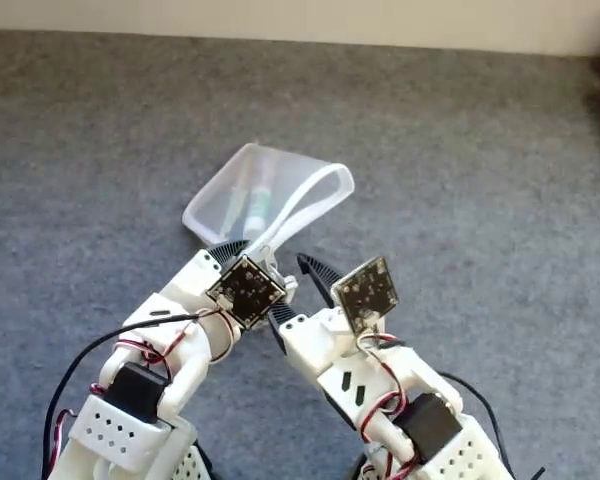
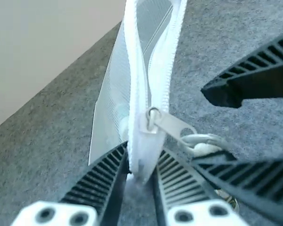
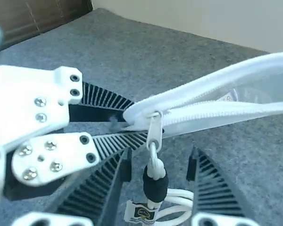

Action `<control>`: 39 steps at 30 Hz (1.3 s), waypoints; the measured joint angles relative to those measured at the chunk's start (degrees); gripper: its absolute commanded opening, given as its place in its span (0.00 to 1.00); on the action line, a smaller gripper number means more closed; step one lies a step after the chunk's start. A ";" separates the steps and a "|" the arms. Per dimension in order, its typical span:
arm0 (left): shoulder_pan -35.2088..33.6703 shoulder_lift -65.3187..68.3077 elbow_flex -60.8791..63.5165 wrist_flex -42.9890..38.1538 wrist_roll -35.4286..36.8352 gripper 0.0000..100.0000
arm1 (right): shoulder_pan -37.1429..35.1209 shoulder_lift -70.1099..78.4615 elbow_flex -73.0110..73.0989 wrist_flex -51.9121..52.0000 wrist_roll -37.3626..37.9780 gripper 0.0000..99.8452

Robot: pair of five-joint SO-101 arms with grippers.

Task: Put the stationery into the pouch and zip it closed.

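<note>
The clear pouch (image 1: 230,190) lies on the grey carpet, its white zipper (image 1: 315,195) unzipped and its mouth gaping. A pen-like piece of stationery (image 1: 258,205) lies inside. My left gripper (image 2: 140,175) is shut on the pouch's near zipper end, right below the slider (image 2: 148,121). The pull tab (image 3: 154,134) and its white cord hang from the slider between the fingers of my right gripper (image 3: 160,157), which is open around them. In the high view, the right gripper (image 1: 298,285) sits just beside the left gripper (image 1: 252,248).
Grey carpet (image 1: 480,160) stretches all around the pouch. A pale wall runs along the far edge. Both arms crowd together at the pouch's near end, with their cables trailing behind.
</note>
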 measured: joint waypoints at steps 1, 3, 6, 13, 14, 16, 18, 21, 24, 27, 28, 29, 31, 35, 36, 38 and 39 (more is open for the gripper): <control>0.00 0.00 0.00 0.00 0.00 0.01 | 0.00 0.00 0.62 -1.05 0.44 0.15; 0.00 0.00 0.00 0.00 0.00 0.01 | 0.00 0.00 1.32 -2.55 0.97 0.14; 0.00 0.00 0.00 0.00 0.00 0.01 | 0.00 -0.09 1.32 -3.25 1.32 0.14; 0.00 0.00 0.00 0.00 0.00 0.01 | 0.00 -0.09 1.67 -3.60 1.32 0.11; 0.00 0.00 0.00 0.00 0.00 0.01 | 0.00 -0.09 1.67 -3.60 1.32 0.09; 0.00 0.00 0.00 0.00 0.00 0.01 | 0.00 -0.09 1.67 -3.60 1.58 0.05; 0.00 0.00 0.00 0.00 0.00 0.01 | 0.00 -0.09 1.67 -3.69 3.78 0.02; 0.00 0.00 0.00 0.00 0.00 0.01 | 0.00 -0.09 1.67 -3.69 6.24 0.00; 0.00 0.00 0.00 0.00 0.00 0.01 | 1.32 -0.09 1.67 -3.34 7.12 0.00; 0.00 0.18 0.00 0.00 0.00 0.01 | 4.40 -0.18 1.67 -2.46 7.21 0.00; 0.00 0.35 0.00 0.00 0.00 0.01 | 5.54 -0.26 1.67 -2.46 7.21 0.00; 0.00 0.35 0.00 0.00 0.00 0.01 | 6.51 -0.35 1.67 -2.46 7.21 0.00; 0.00 0.44 0.00 0.00 0.00 0.01 | 8.44 -0.62 1.67 -2.46 7.21 0.00; 0.00 0.35 0.00 0.00 0.00 0.01 | 12.75 -0.09 1.67 -3.87 7.38 0.00; 0.00 0.35 0.00 0.00 0.00 0.01 | 13.71 -0.09 1.67 -4.40 7.38 0.00; 0.00 0.35 0.00 0.00 0.00 0.01 | 15.56 -0.09 1.67 -5.36 7.56 0.00; 0.00 0.35 0.00 0.00 0.00 0.01 | 16.35 -0.09 1.67 -5.89 7.56 0.00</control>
